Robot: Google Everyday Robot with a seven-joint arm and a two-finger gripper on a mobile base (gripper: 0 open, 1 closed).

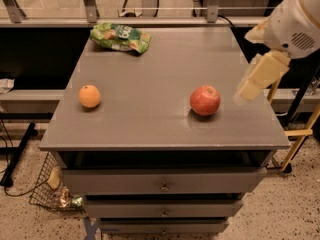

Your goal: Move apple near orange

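A red apple [205, 100] sits on the grey cabinet top [150, 69], right of centre and near the front. A small orange [89, 96] sits near the left edge, about level with the apple and well apart from it. My gripper [260, 76], cream-coloured, hangs from the white arm [295, 19] over the right edge of the top. It is to the right of the apple, higher than it, and not touching it.
A green snack bag [120, 37] lies at the back left of the top. Drawers [162, 181] are below the front edge. A wire basket [50, 189] stands on the floor at the left. A yellow stand [300, 134] is to the right.
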